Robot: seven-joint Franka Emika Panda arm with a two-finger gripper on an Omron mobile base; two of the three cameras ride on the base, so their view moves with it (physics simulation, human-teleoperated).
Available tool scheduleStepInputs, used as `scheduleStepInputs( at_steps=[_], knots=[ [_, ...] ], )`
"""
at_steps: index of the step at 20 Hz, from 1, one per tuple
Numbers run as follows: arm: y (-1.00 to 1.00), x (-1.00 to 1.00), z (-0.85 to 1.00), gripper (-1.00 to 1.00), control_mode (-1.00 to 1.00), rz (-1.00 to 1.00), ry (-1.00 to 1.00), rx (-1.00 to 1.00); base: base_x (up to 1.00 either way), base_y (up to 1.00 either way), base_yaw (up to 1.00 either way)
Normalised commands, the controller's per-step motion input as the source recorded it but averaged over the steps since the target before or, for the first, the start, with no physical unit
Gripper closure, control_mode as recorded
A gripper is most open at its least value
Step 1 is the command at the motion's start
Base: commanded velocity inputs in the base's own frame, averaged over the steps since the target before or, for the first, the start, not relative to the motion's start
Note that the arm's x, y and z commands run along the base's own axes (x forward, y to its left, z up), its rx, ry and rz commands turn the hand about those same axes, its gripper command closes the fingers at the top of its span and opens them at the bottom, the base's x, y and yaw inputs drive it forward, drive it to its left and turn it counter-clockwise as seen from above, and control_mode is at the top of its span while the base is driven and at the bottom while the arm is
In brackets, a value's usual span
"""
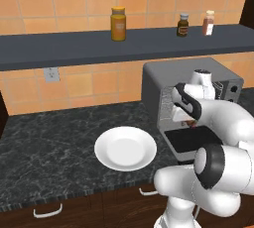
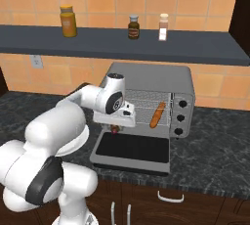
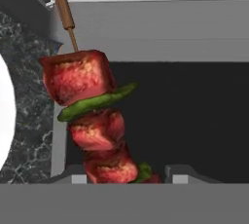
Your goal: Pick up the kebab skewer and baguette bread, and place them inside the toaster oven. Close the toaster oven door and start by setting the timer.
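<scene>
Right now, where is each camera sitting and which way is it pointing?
Left base view: behind the arm's left, facing the counter, white plate and toaster oven; arm rises lower right.
Right base view: behind its right, facing the toaster oven, its door down, baguette bread on the rack; arm lower left.
Hand view: on the hand, looking along the gripper at the kebab skewer.
Both base views share the oven.

Even, bright rendered light, soft faint shadows, no glare; slightly coarse, low-resolution pictures

baguette bread point(image 2: 157, 115) inside toaster oven point(image 2: 156, 75), skewer point(image 3: 95, 121) over door point(image 2: 132, 148)
</scene>
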Motion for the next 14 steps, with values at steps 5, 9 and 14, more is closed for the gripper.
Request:
scheduleStepInputs(
  at_steps=[5,9,14],
  knots=[
    [-0.41,0.43,-0.55,1.00,-1.00,0.04,-0.05,0.00,0.00,0.00,0.00],
    [-0.53,0.08,-0.46,1.00,-1.00,0.16,-0.21,0.03,0.00,0.00,0.00],
    [-0.33,0.34,-0.28,1.00,-1.00,0.23,-0.22,0.05,0.00,0.00,0.00]
  ],
)
